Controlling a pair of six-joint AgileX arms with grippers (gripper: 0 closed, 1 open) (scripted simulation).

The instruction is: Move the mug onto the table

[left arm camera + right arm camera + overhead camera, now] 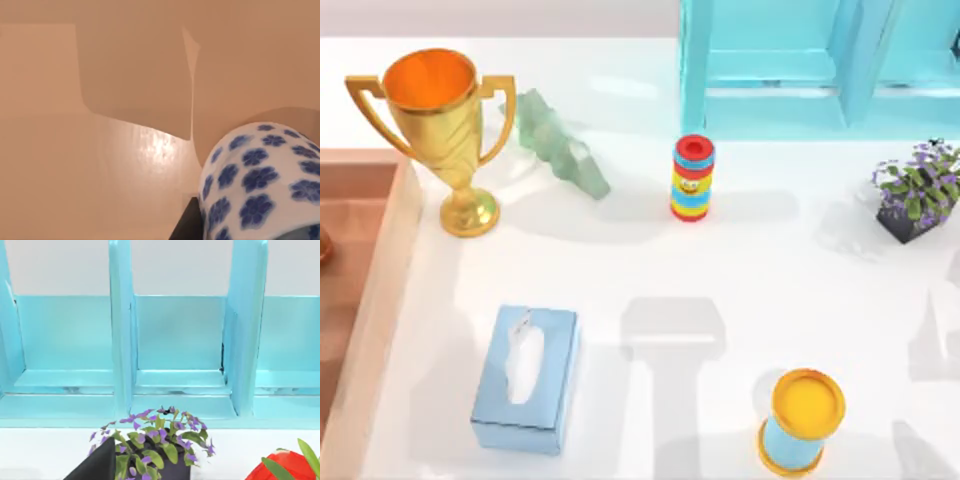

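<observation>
Nearest the viewer on the glossy white worktop point(720, 290), in the top view, a pale blue tissue box point(527, 378) lies near left and a light-blue cylinder with a yellow lid point(802, 421) stands near right. Midway back, a striped stack of coloured rings point(693, 177) stands upright. Farther left are a gold trophy with two handles point(438, 125) and a pale green jagged shape point(558, 145); far right is a dark pot of purple-flowered plant point(918, 192). A turquoise frame point(800, 60) runs along the far edge. A brown wooden tray with a raised rim point(390, 260) sits at the left edge.

The left wrist view looks down on a smooth tan surface that matches the tray, with the small rounded white mug with blue flowers point(260, 180) close under the camera. A dark edge beside the mug may be part of the left pincer; whether it is spread, pressed together or pinching the mug cannot be told.

The mug appears to lie in the tray at the left, so the left arm is much the nearer, and the worktop lies to the mug's right.

The right wrist view faces the plant point(160, 440) and frame point(120, 340); a dark wedge shows low in it, and that pincer's state cannot be told either.
</observation>
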